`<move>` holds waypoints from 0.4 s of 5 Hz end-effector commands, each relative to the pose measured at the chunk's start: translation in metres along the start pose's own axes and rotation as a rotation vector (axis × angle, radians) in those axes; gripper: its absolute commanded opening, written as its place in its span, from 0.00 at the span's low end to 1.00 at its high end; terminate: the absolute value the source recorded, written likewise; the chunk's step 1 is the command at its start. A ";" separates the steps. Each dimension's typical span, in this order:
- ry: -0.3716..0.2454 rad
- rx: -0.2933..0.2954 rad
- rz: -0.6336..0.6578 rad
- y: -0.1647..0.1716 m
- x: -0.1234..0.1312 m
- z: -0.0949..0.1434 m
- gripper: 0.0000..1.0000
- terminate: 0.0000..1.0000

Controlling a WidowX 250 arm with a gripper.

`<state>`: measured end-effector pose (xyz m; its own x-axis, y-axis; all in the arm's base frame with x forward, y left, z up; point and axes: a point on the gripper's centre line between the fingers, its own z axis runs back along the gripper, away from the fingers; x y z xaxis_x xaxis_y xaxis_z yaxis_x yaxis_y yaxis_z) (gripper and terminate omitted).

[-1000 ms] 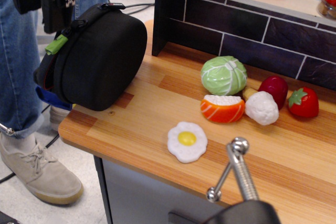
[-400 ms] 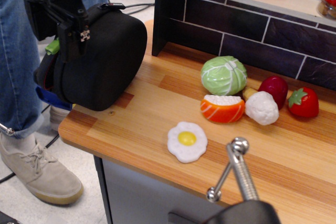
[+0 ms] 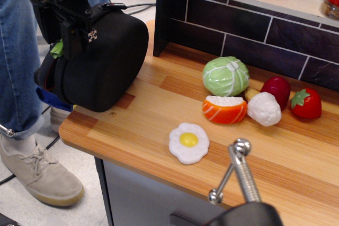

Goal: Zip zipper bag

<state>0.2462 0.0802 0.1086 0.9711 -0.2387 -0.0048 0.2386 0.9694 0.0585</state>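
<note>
Zipper bag (image 3: 103, 59) partly unzipped on counter (image 3: 159, 104); claw (image 3: 66, 46) at green pull tab (image 3: 56, 50), grip state unreadable. Zipping remains.

I see the zipper bag (image 3: 103, 62), a large black rounded fabric case, standing on its edge at the left end of the wooden counter, partly overhanging it, green pull tab (image 3: 56, 49) at its upper left, a sliver of red lining along its left seam

Wooden tabletop (image 3: 148, 130): zipper bag (image 3: 100, 59) at left edge, fried egg (image 3: 188, 142) near front, cabbage (image 3: 226, 75), salmon (image 3: 224, 109), cauliflower (image 3: 264, 109), strawberry (image 3: 305, 103) toward back.
</note>
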 end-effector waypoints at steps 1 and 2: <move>-0.041 0.009 0.028 0.005 0.009 0.006 0.00 0.00; -0.059 -0.020 0.039 0.006 0.002 0.005 0.00 0.00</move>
<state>0.2422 0.0882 0.1061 0.9830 -0.1792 0.0404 0.1780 0.9835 0.0313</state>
